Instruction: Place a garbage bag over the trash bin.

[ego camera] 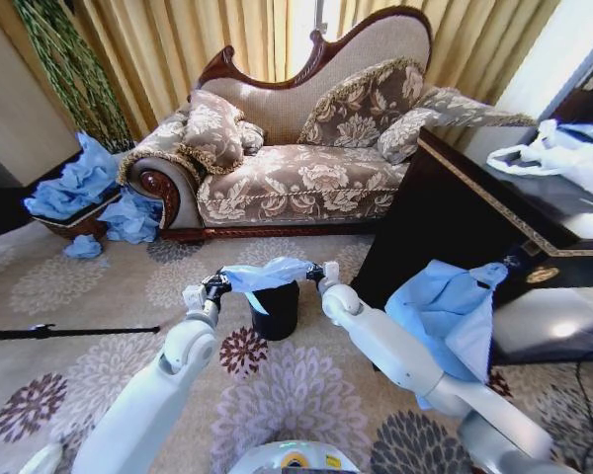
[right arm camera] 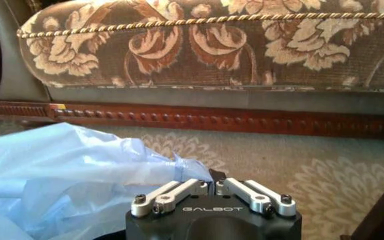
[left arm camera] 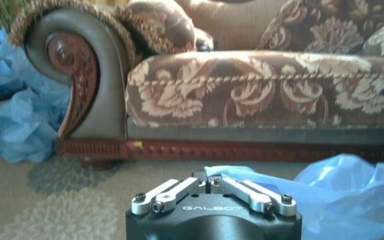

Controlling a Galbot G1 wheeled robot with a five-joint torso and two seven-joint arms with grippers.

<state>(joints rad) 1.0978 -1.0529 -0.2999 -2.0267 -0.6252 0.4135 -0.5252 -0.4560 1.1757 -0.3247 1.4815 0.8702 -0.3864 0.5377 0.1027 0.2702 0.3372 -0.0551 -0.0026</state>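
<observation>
The small black trash bin point(ego camera: 276, 310) stands on the patterned carpet in front of the sofa. The light blue garbage bag point(ego camera: 267, 274) is stretched across the bin's top between my two grippers. My left gripper point(ego camera: 215, 285) is shut on the bag's left edge point(left arm camera: 212, 175), and my right gripper point(ego camera: 326, 273) is shut on its right edge point(right arm camera: 192, 167). In the left wrist view the garbage bag point(left arm camera: 352, 190) billows beside the closed fingers; in the right wrist view the garbage bag point(right arm camera: 65, 170) spreads out from the pinch. The bin's opening is hidden under the plastic.
A floral sofa point(ego camera: 296, 168) with a carved wooden base stands just behind the bin. A dark table point(ego camera: 514, 217) with white bags point(ego camera: 563, 153) is on the right, and a larger blue bag point(ego camera: 445, 311) hangs at its corner. Crumpled blue plastic point(ego camera: 79, 183) lies at the far left.
</observation>
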